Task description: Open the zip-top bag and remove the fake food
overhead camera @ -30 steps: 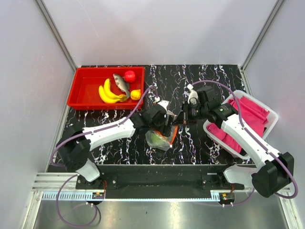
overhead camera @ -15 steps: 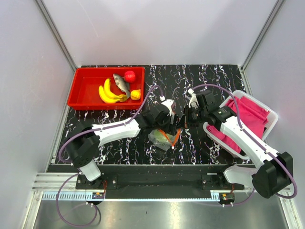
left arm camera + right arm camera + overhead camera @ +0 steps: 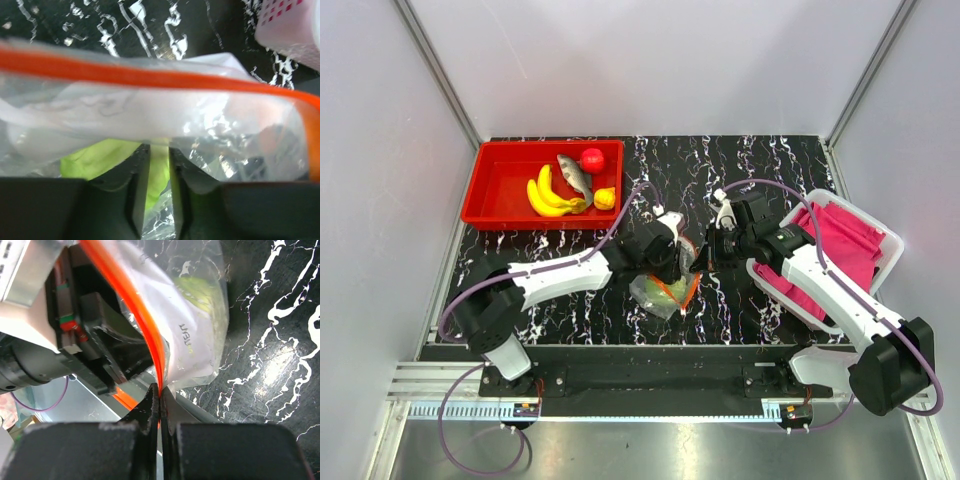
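1. The right gripper [image 3: 160, 394] has its fingers pressed together on the orange-red zip strip [image 3: 150, 340], which runs straight into the pinch in the right wrist view.
2. The left gripper [image 3: 159, 152] faces it. Its fingers are closed to a narrow slit, apparently on the clear near wall of the zip-top bag [image 3: 150, 115]. The far track of the strip crosses the left wrist view above them.
3. In the top view the zip-top bag [image 3: 658, 293] hangs between the two grippers near the middle of the desk [image 3: 720, 170], with its lower end toward the arm bases. Whether it touches the desk cannot be told.
4. One green piece [image 3: 199, 294] shows through the plastic, low in the bag and away from the mouth.
5. Step in hand (a judgement): widening the mouth. The two tracks appear parted, so the grippers should draw apart across the mouth, level and slow. That lets the seal peel open without the thin film slipping from the left gripper.
6. Keep the mouth upward until it gapes. Then one gripper can let go and reach in, or the bag can be tipped. A hard tug risks tearing the film or flinging out the green piece.
7. At the right, beyond the right gripper, stands a white bin [image 3: 760, 272] holding pink cloth [image 3: 840, 240]. It has no part in the step.
8. At the far left, a red tray [image 3: 495, 185] holds the banana bunch [image 3: 548, 195], fish [image 3: 575, 175], red round fruit [image 3: 592, 159] and yellow-orange fruit [image 3: 604, 198], all well apart from the bag.
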